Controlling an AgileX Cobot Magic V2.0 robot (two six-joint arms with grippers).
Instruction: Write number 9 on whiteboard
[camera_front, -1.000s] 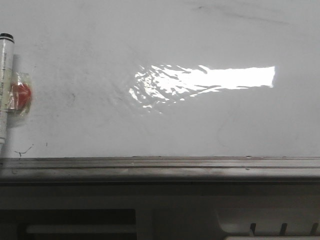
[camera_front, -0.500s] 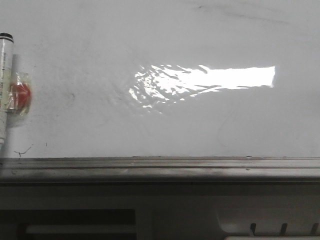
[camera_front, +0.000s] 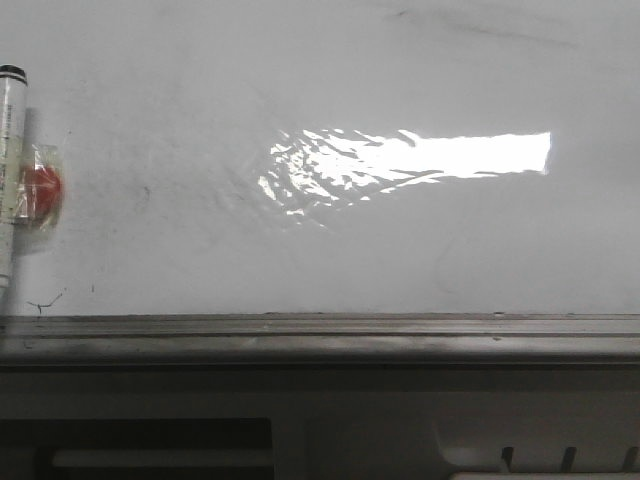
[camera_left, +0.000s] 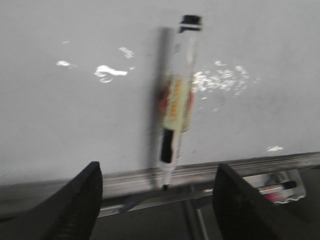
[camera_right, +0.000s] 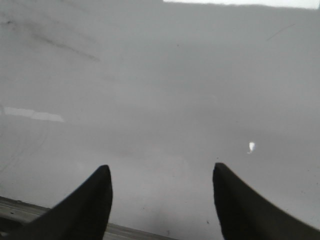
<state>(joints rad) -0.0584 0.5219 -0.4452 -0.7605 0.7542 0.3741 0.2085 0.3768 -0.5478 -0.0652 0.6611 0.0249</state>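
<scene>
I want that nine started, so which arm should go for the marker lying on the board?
Left, probably. The marker lies ahead of the open left gripper, between its fingers; the open right gripper faces only bare whiteboard.

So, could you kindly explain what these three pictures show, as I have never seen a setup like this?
It is a two-armed robot meant to write a 9 on a whiteboard. The front picture looks forward over the board with its grey edge rail; no 9 is drawn yet. A marker with a red label lies at the board's left edge. The other two pictures come from cameras on each wrist. The left end effector is open, the marker lying beyond it. The right end effector is open over bare board. Nothing is held.
</scene>
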